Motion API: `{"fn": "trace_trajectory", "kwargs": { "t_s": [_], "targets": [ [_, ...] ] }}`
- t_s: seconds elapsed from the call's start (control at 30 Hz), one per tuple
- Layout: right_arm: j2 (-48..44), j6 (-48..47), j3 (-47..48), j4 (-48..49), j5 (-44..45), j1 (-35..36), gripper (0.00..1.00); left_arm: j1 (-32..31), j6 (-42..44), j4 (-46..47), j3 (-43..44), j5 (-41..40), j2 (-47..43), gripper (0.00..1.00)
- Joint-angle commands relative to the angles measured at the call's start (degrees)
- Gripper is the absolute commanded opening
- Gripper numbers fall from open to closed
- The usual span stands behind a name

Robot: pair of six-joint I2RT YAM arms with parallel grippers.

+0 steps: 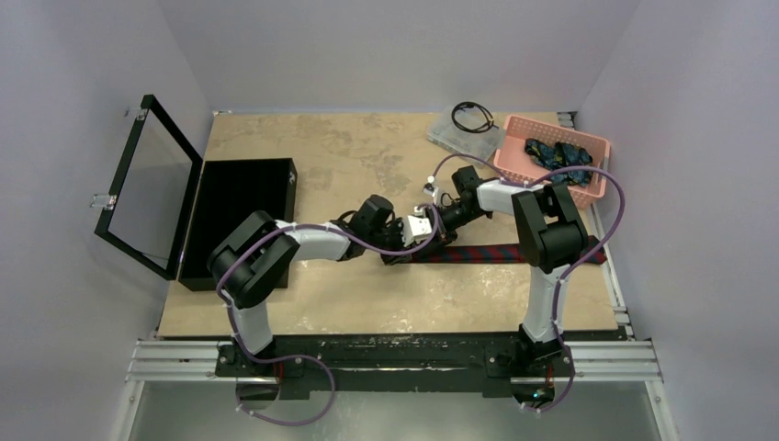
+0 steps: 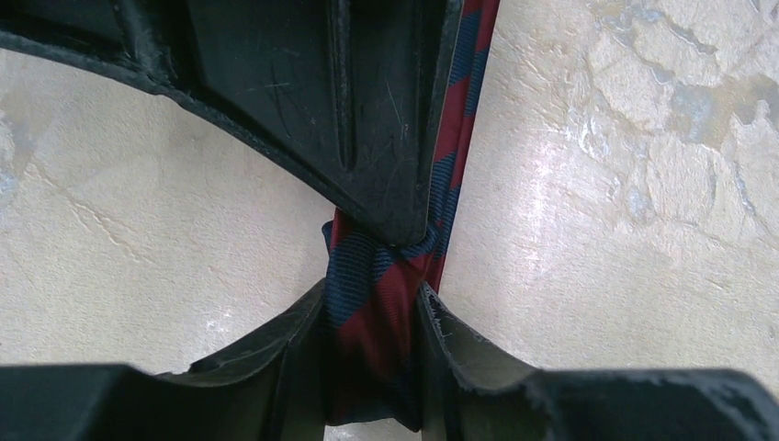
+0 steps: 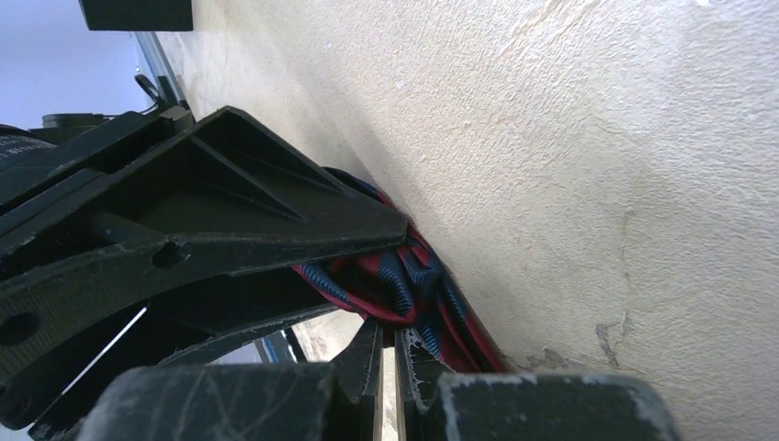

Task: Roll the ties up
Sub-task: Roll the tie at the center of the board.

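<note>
A maroon tie with navy stripes [image 1: 514, 253] lies stretched across the table's middle right. Its left end is folded into a small loop [image 2: 377, 294]. My left gripper [image 2: 372, 340] is part open around that loop, one finger [image 2: 276, 354] pressing each side. My right gripper [image 3: 390, 344] is shut, with daylight between its fingers; the bunched tie [image 3: 413, 276] wraps over its tips. In the left wrist view those right fingers [image 2: 367, 110] poke down into the loop. From above, the left gripper [image 1: 401, 253] and the right gripper [image 1: 424, 234] meet at the tie's end. Dark blue and teal ties [image 1: 558, 158] lie in the basket.
A pink basket [image 1: 551, 121] stands at the back right. Beside it is a clear container [image 1: 450, 138] with a black coiled cable [image 1: 473, 118] on it. An open black box [image 1: 248, 163] with its raised lid [image 1: 147, 188] stands at the left. Purple cables trail from both arms.
</note>
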Motion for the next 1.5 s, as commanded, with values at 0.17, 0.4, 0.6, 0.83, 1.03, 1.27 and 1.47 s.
{"fn": "trace_trajectory", "kwargs": {
  "t_s": [0.17, 0.4, 0.6, 0.83, 1.03, 1.27, 1.47],
  "targets": [
    [1.01, -1.47, 0.74, -1.56, 1.82, -0.25, 0.0, 0.84, 3.66, 2.69, -5.83, 4.11, -5.26, 0.57],
    [2.75, -3.06, 0.65, -2.63, 2.05, -0.19, 0.0, 1.56, 9.35, 8.01, -7.77, 6.35, -9.84, 0.71],
    [1.71, -3.31, 0.95, -3.03, 0.92, -0.18, 0.0, 0.95, 10.95, 3.91, -3.84, 7.34, -8.19, 0.92],
    [0.75, -3.43, 0.72, -3.37, 0.23, -0.2, 0.0, -1.44, 9.94, 0.75, -1.06, 3.71, -3.88, 0.9],
    [-0.2, -4.19, 0.67, -5.15, -1.98, -0.08, 0.0, -1.64, 12.04, -4.94, 0.89, 0.35, -2.14, 0.59],
    [-1.78, -4.18, 0.1, -7.48, -4.42, -0.09, 0.0, -1.63, 16.57, -5.96, -2.3, -0.38, -3.34, 0.39],
    [-3.61, -0.87, -1.06, -3.22, -4.98, -0.09, 0.29, -1.71, 16.28, -5.7, -3.03, -0.24, -3.54, 0.35]
  ]
}}
